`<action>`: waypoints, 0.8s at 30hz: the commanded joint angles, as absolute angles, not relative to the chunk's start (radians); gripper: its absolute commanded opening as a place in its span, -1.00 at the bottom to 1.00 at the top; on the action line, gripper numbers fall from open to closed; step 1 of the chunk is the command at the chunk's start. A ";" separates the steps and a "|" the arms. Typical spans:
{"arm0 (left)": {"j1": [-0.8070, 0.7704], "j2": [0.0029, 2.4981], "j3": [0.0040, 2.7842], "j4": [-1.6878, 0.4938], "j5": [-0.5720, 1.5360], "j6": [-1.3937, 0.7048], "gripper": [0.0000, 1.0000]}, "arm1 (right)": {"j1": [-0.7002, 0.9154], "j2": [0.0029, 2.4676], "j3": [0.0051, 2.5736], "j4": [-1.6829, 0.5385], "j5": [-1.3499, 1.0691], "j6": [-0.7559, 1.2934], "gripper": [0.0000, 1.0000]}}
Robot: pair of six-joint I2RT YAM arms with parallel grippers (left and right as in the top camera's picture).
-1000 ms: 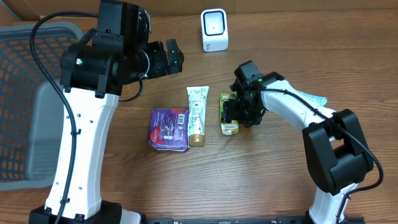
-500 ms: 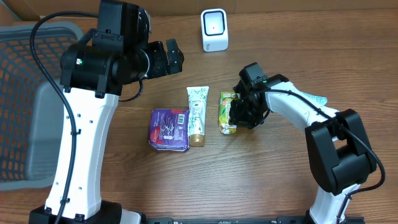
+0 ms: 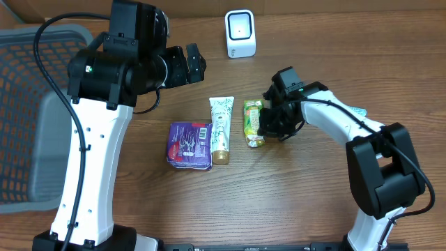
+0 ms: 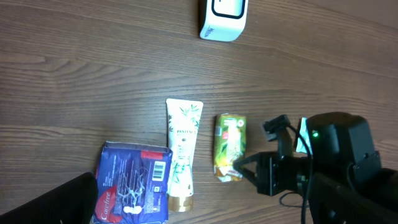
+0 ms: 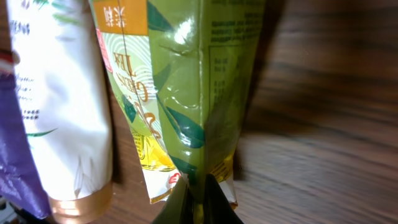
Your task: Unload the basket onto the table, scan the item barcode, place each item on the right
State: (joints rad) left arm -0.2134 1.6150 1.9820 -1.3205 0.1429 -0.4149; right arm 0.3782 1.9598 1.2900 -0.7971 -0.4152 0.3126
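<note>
Green tea pouch (image 3: pixel 254 124): lies flat on the table (image 3: pixel 313 209), right at the tips of the right gripper (image 3: pixel 264 127). The near edge of the pouch is caught between the fingers.

Right gripper: pressed together, pinching the pouch's thin bottom seam. Left gripper (image 3: pixel 192 63): spread wide, holding nothing, hanging high and well apart from the items.

Step in hand, as I judge it: the pickup. The grasp looks made, and the pouch is not yet lifted.

Next move calls for: opening the right gripper to grip the pouch afresh, then carrying it to the white scanner (image 3: pixel 240 33), which stands well away from the right gripper, further up the table. The barcode face must turn toward the scanner window. A seam pinch is slight, so the pouch may swing or slip.

Views: the right wrist view alone shows the pinch, with dark fingertips (image 5: pixel 180 202) meeting on the foil, and the printed panel close up; I spot no barcode there. The left wrist view sets out the layout: a tube (image 4: pixel 182 152) just beyond the pouch on the side away from the gripper, then a purple pack (image 4: pixel 134 186) with its own barcode face up. The overhead view shows both arms at once.
</note>
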 commanded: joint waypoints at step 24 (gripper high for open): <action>-0.022 1.605 1.980 -1.513 -0.133 -0.158 0.99 | 0.366 1.947 1.264 -0.754 -0.315 0.155 0.38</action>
State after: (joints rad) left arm -0.0444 1.6150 1.9820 -1.5120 -0.0875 -0.2256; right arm 0.3656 1.9594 1.2877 -0.7723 -0.3248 0.1776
